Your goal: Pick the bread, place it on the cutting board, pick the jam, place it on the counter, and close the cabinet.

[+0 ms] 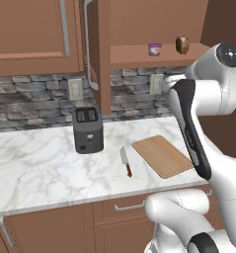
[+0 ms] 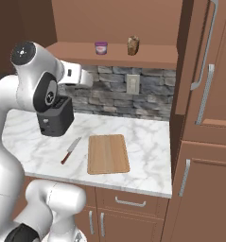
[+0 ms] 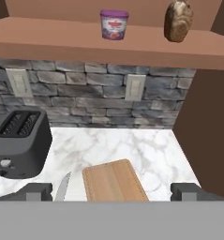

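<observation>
Kitchen interior: a grey stone-tile backsplash (image 1: 35, 99) spans the middle of the frame, carrying pale wall outlets (image 1: 75, 89) at centre left and centre right. Reddish-brown lower drawers (image 1: 124, 207) with short silver handles run along the bottom edge, and a tall wooden unit (image 2: 206, 142) with long bar handles fills the right of the right base view. Lighting is even and diffuse, with soft shadows
</observation>
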